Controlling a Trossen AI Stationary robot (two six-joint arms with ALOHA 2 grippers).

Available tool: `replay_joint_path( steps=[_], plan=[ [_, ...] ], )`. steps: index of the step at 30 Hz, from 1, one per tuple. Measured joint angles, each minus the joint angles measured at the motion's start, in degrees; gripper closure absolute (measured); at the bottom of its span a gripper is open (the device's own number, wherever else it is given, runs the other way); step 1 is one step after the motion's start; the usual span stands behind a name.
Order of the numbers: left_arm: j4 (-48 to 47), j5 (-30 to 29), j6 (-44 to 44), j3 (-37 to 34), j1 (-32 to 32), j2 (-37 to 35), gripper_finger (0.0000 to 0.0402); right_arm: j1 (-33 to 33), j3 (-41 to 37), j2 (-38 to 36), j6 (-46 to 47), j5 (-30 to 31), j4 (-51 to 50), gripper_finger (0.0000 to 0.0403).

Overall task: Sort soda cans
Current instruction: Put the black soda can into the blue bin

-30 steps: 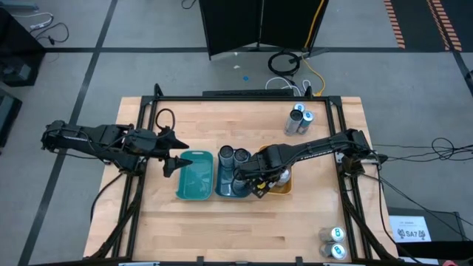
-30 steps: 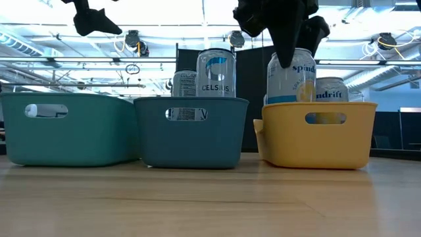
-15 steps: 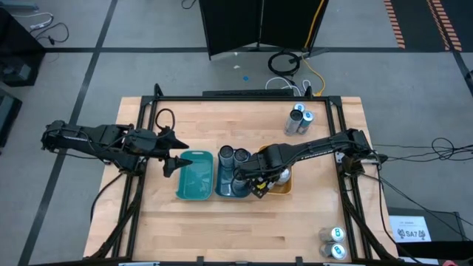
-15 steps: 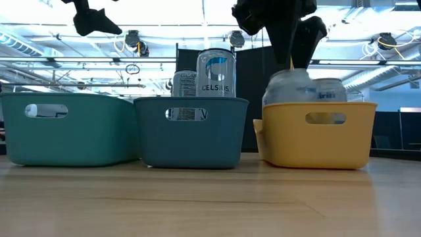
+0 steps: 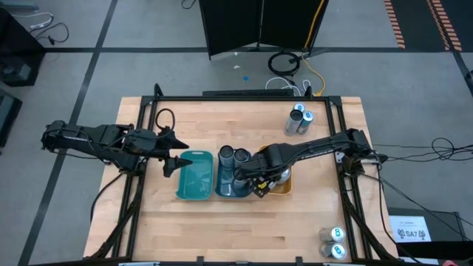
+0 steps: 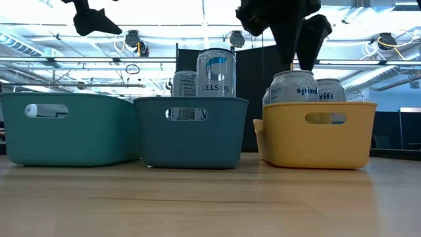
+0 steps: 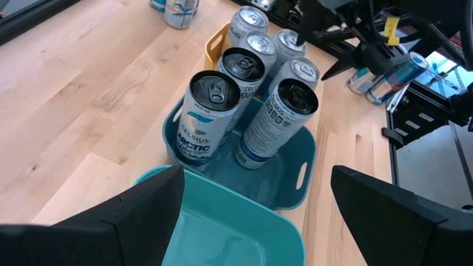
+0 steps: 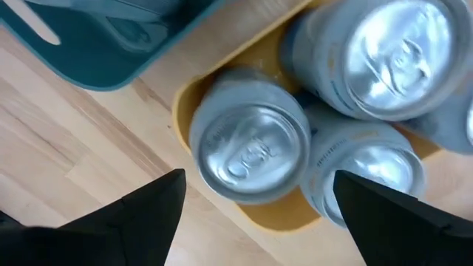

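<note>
your right gripper [image 8: 255,203] hangs wide open above a silver can [image 8: 251,142] standing in the yellow bin [image 6: 316,135]; your left gripper [image 5: 175,157], also open, waits by the empty teal bin [image 5: 194,176]. the middle blue bin [image 7: 292,166] holds cans too, but a group of three and a pair on the table look left to sort

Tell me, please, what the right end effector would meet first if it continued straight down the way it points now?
Probably the silver can directly below the open right end effector, standing in the yellow bin.

A grey floor [image 5: 148,29] crossed by dark lines is seen around the wooden table [image 5: 222,229]. A black cabinet [image 5: 259,26] stands at upper centre, with coiled cables [image 5: 284,63] below it.
</note>
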Motion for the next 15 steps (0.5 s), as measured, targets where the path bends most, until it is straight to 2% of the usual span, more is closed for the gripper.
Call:
replay_joint_path(
  steps=[5,10,15],
  plan=[
    [0.1,0.0,0.0,0.0,0.0,0.0,0.0051,0.5,0.0,-2.7,3.5,2.5,0.4,0.0067],
    [0.1,0.0,0.0,0.0,0.0,0.0,0.0051,2.9,0.0,-7.2,7.1,10.5,3.7,0.0067],
    [0.2,0.0,0.0,0.0,0.0,0.0,0.0051,7.1,0.0,-11.4,13.5,19.8,2.1,0.0067]
  ],
)
